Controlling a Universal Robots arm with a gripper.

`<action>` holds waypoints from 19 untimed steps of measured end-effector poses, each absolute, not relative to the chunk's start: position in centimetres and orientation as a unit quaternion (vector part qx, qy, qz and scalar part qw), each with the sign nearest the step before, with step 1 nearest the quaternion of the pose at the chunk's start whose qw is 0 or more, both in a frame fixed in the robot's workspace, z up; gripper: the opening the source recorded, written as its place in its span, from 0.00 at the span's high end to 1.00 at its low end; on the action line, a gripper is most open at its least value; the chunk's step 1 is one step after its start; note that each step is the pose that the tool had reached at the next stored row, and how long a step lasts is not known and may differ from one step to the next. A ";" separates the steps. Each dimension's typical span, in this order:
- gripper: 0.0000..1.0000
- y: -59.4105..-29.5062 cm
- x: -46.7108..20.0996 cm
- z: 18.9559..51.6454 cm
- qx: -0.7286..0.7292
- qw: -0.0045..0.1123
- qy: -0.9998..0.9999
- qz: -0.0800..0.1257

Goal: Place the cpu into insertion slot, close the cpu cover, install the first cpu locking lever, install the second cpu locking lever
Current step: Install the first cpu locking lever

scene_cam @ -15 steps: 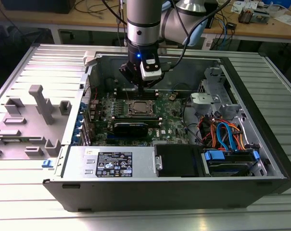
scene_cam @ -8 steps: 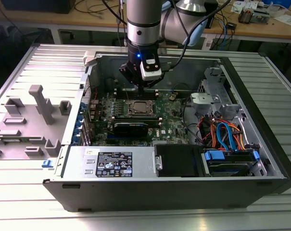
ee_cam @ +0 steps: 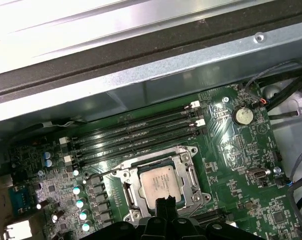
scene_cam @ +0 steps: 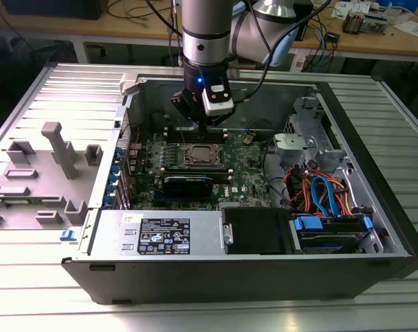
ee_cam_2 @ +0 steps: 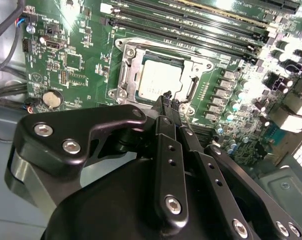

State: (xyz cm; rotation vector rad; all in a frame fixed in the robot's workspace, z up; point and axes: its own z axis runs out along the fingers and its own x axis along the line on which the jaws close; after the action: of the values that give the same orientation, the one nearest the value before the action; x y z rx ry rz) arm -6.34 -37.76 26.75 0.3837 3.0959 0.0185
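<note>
In the middle of the green motherboard [ee_cam: 230, 165], your cpu [ee_cam_2: 159, 80] lies flat in the insertion slot [ee_cam_2: 189, 89], and the cpu cover [ee_cam_2: 125, 75] is down around it. Your tool [ee_cam_2: 166, 97] hangs just over one edge of the chip, fingertips clenched together on nothing you can see. The long memory slots [ee_cam: 136, 135] run just beside the socket, inside the open computer case [scene_cam: 374, 173].

Cpu [ee_cam_2: 158, 80]: small square chip, dull silver-grey top facing up; lay flat, seated in the insertion slot [ee_cam_2: 189, 89]; the slot's dark rim showed just beside the chip, its contact field was covered; cpu cover [ee_cam_2: 127, 70]: thin silver frame, lay flat around the chip, whose top showed through the square cut-out; lever positions could not be told.
</note>
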 end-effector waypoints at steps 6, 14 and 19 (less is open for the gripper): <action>0.89 -37.8 -6.6 26.7 0.082 0.010 0.996 0.010; 0.89 -37.8 -8.1 26.7 0.078 0.010 0.997 0.011; 0.89 -37.8 -8.3 26.7 0.073 0.010 0.997 0.011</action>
State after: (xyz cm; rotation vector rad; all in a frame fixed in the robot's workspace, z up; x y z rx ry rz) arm -8.34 -37.76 26.68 0.2263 3.1127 0.0332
